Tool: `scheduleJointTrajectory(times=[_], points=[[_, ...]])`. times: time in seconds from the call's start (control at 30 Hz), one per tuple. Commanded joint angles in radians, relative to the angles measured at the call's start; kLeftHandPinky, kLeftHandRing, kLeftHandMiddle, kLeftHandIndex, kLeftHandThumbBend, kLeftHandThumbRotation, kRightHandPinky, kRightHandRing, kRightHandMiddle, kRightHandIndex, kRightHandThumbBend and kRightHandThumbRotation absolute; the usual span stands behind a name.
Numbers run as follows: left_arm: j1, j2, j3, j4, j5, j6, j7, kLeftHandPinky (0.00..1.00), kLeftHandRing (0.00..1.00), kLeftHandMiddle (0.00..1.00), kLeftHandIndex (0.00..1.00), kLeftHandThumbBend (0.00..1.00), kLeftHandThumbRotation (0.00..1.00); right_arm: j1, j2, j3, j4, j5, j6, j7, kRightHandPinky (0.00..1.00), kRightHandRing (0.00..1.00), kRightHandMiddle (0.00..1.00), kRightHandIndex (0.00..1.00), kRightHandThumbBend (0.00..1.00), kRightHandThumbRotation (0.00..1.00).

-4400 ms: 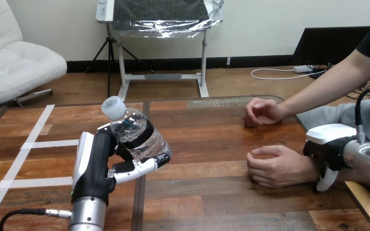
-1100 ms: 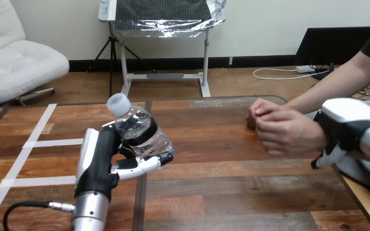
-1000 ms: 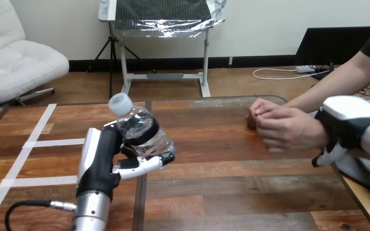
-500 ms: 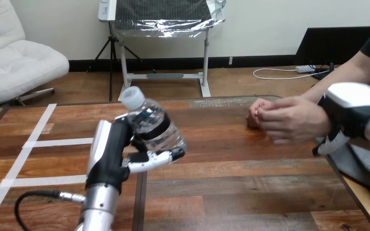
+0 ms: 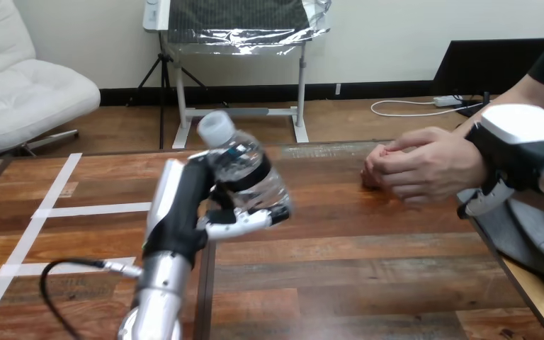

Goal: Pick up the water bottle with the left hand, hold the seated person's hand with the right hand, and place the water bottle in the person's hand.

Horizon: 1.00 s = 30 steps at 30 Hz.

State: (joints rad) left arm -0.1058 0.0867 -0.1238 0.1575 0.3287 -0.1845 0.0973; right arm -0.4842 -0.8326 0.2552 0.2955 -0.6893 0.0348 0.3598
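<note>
A clear water bottle (image 5: 249, 173) with a white cap and a dark label tilts left above the wooden table (image 5: 340, 269), left of centre. My left hand (image 5: 184, 205) is shut on it, fingers (image 5: 244, 221) curled round its lower part. At the right, the person's hand (image 5: 428, 166) hangs loosely curled above the table, a short gap right of the bottle. My right hand (image 5: 513, 145) grips the wrist behind it, one finger (image 5: 480, 204) curling under. The person's other hand (image 5: 370, 168) rests just behind, partly hidden.
White tape strips (image 5: 92, 209) cross the table's left part. Grey cloth (image 5: 531, 234) lies past the table's right edge, under my right arm. A black cable (image 5: 64, 273) loops from my left forearm.
My left hand has carried the bottle up and to the right, closer to the person's hand. My right hand has raised the person's wrist a little higher off the table.
</note>
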Motion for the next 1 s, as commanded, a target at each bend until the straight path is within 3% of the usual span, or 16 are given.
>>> scheduleJointTrajectory(times=[0.0, 0.27, 0.97], points=[[-0.141, -0.023, -0.026, -0.02, 0.013, 0.005, -0.004, 0.37, 0.38, 0.42, 0.5, 0.56, 0.0, -0.024, -0.039, -0.053, -0.09, -0.003, 0.009, 0.004, 0.14, 0.22, 0.33, 0.39, 0.76, 0.0], [-0.201, -0.038, -0.052, 0.014, 0.024, 0.006, -0.009, 0.39, 0.38, 0.41, 0.5, 0.57, 0.0, -0.009, -0.04, -0.068, -0.139, 0.001, 0.004, -0.001, 0.13, 0.21, 0.3, 0.35, 0.78, 0.0], [-0.341, -0.098, -0.12, 0.126, 0.055, 0.001, -0.007, 0.38, 0.37, 0.41, 0.48, 0.56, 0.0, -0.001, -0.041, -0.086, -0.288, -0.004, 0.034, 0.061, 0.11, 0.19, 0.28, 0.34, 0.78, 0.0]])
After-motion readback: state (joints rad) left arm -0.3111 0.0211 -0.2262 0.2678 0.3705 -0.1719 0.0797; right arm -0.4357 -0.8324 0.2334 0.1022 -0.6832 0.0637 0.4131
